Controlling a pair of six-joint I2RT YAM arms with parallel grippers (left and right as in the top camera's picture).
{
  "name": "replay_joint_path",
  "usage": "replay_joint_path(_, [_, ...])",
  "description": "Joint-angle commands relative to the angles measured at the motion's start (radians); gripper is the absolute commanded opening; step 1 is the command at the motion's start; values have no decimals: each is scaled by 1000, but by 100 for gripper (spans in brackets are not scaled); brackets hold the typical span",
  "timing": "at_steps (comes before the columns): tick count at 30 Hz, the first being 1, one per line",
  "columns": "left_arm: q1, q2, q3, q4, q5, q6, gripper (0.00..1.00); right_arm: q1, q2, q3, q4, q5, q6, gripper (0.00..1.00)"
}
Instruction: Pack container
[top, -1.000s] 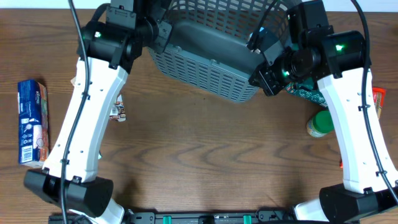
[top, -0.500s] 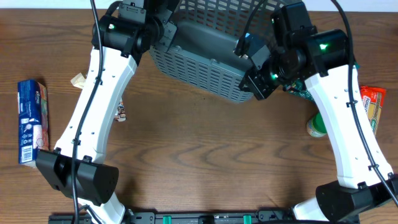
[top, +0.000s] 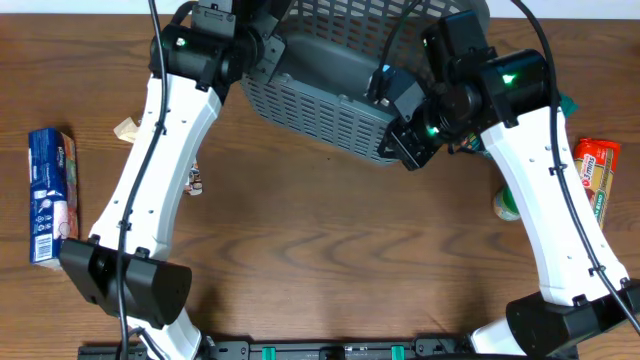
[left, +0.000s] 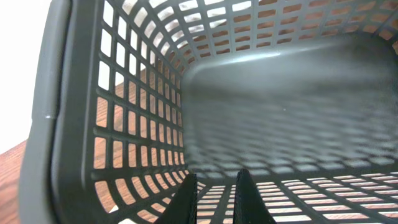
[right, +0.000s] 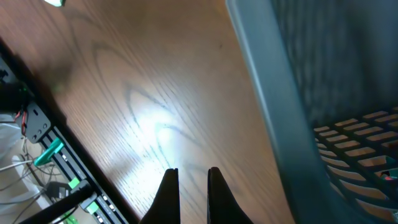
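Observation:
The container (top: 340, 100), a dark grey lattice basket, is tilted at the table's far middle, so its wall and open inside face the overhead camera. My left gripper (top: 262, 45) is at its far left corner. In the left wrist view the container's inside (left: 280, 93) fills the frame, and the fingers (left: 215, 199) are close together at its lattice wall, seemingly clamped on it. My right gripper (top: 405, 140) is at the container's near right corner. In the right wrist view its fingers (right: 193, 183) are nearly together and empty above the table, with the container's rim (right: 280, 112) just to their right.
A blue packet (top: 50, 195) lies at the far left. A small sachet (top: 195, 180) and a tan scrap (top: 125, 128) lie by the left arm. A green-lidded jar (top: 508, 205) and an orange packet (top: 595, 172) are at the right, partly behind the right arm.
My right arm has swung left along the container's near right corner, uncovering the orange packet. My left arm shifted slightly right early on. The container stays tilted.

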Motion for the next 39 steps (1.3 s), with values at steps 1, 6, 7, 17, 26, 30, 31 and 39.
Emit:
replay_joint_path(1, [2,26,16,-3,-12,17,6,6,-11,-3,-3,52,-5,1])
replay_joint_path(6, [2,26,16,-29,-12,17,6,3,-11,-3,9,132,0,1])
replay_joint_path(7, [2,26,16,-47,-12,17,6,2,-11,-3,16,149,9,1])
replay_joint_path(17, [1,26,16,-163,-12,13,6,-1,-11,-3,58,280,59,1])
replay_joint_path(26, [0,26,16,-254,-12,-13,6,-5,-11,-3,103,356,112,1])
replay_joint_path(30, [0,26,16,-279,-12,-21,6,-14,-11,-3,120,372,130,1])
replay_joint_path(31, [0,26,16,-282,-12,-21,6,-16,-11,-3,125,379,135,1])
replay_joint_path(39, [0,26,16,-303,-12,-33,6,-22,-11,-3,157,392,156,1])
